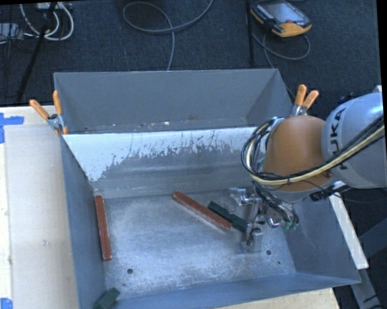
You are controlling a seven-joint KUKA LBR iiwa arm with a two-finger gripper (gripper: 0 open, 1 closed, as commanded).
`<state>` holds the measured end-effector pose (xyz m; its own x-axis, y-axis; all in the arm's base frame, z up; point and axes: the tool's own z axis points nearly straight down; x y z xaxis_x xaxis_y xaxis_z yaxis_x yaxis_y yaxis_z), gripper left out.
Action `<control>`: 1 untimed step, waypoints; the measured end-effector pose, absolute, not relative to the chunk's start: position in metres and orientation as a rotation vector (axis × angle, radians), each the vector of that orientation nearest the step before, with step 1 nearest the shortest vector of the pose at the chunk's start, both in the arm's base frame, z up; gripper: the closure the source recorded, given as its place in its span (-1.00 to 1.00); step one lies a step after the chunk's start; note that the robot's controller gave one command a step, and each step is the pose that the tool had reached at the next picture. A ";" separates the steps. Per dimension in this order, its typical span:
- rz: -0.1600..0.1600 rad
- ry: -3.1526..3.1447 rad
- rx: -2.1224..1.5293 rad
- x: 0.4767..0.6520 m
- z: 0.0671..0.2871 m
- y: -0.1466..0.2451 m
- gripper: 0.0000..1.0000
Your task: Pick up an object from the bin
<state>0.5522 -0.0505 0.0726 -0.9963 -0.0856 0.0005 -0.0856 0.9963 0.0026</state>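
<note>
**Item 1. Dark green strip** [223, 215]. A short, flat, dark bar on the bin floor, just up and to the left of the pincer [252, 237] as we look down on it. Its near end runs in under the pincer's metal parts. We cannot tell whether it touches them, nor whether the pincer is apart, together or clamped on anything.

**Item 2. Reddish-brown stick** [196, 208]. Long and thin, lying aslant on the floor to the pincer's left, directly alongside the green strip. Its lower right end meets the strip, and we cannot tell which lies on top. Its other end points away from the pincer, toward the back wall.

**Item 3. Pincer.** Low in the bin and close above the floor, near the foot of the right wall. Above it we list the arm's orange cover [298, 151] and a loop of cables [248, 158], both parts of the robot.

**Item 4. Second reddish-brown stick** [103, 227]. Well apart from the pincer, far to its left. It lies flat along the foot of the left wall.

**Item 5. Small dark green lump** [105, 302]. Far to the pincer's left and nearer the front, in the bin's front left corner.

**Item 6. Grey metal bin** [177, 115]. It has sloped walls and a scuffed, speckled floor, and it holds all the items above.
</note>
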 end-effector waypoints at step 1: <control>-0.003 -3.145 0.130 0.554 0.075 -0.051 1.00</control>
